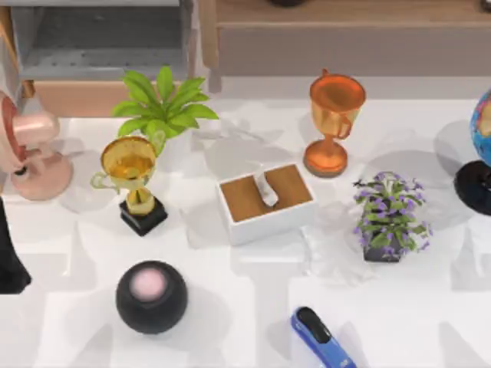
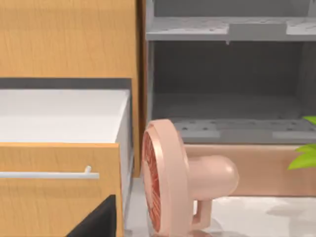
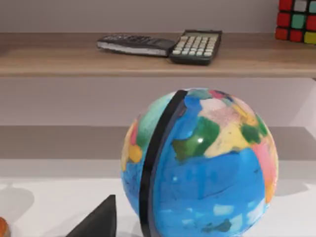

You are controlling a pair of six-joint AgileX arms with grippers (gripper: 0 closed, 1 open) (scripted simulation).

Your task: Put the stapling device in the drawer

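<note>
Your stapler (image 1: pixel 321 337) lies flat on the white desk (image 1: pixel 230 322) at the near edge, right of centre, angled so its black-topped end points up and left while the blue body runs off the lower edge of the top view. Nothing touches it. Your drawer (image 1: pixel 100 46) sits at the far left of the desk, pulled open, its inside white and its wooden front panel bearing a metal handle; in the left wrist view you see it to the left of a grey compartment (image 2: pixel 227 98) behind a pink fan (image 2: pixel 173 182).

Neither gripper is close to the stapler. A dark part of your left arm (image 1: pixel 11 253) shows at the left edge of the top view, well apart from the stapler, and you cannot tell from any view whether either gripper is spread or closed. A dark wedge sits at the lower edge of each wrist view.

Just up and left of the stapler stands a black round speaker (image 1: pixel 151 297) with a pink top. A tissue box (image 1: pixel 266 201) sits mid-desk, with a gold trophy (image 1: pixel 132 180) and a green plant (image 1: pixel 163 107) to its left, and an orange trophy (image 1: pixel 332 123) and a purple-flowered plant (image 1: pixel 387 216) to its right. A globe (image 3: pixel 197 163) stands at the right edge, below a wooden shelf (image 3: pixel 49 54) carrying a calculator (image 3: pixel 196 46).
</note>
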